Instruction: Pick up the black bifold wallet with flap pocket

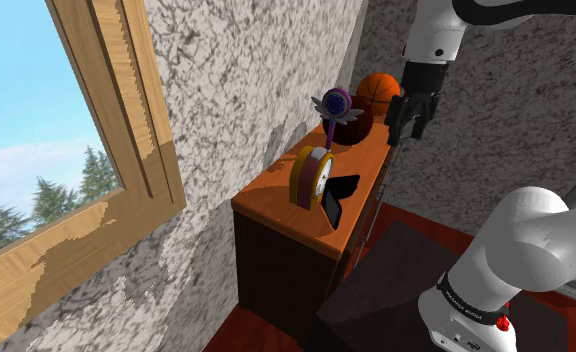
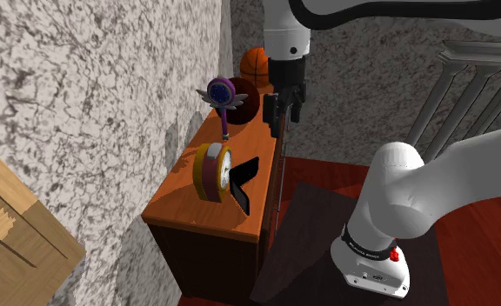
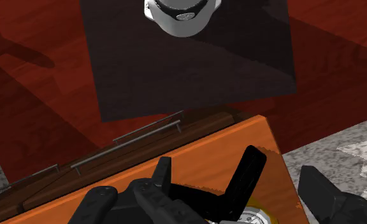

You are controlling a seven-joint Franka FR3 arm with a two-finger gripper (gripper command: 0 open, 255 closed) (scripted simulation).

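Grey mottled wall (image 1: pixel 236 80) backs a wooden cabinet (image 1: pixel 271 195) with an orange top, and a wood-framed window (image 1: pixel 126 130) sits at the shoulder view's left. On the cabinet top the black wallet (image 1: pixel 344 187) stands partly unfolded at the front edge, just beside a yellow and maroon alarm clock (image 1: pixel 311 175). Further along the top are a purple winged wand (image 1: pixel 334 105), a dark red round object (image 1: pixel 354 125) and a basketball (image 1: pixel 379 90). Hanging above the wallet's end of the cabinet, near its front edge, the gripper (image 1: pixel 408 125) is well apart from the wallet, its fingers (image 3: pixel 329 194) spread apart with nothing between them. Below lies red wood floor (image 3: pixel 35 108)
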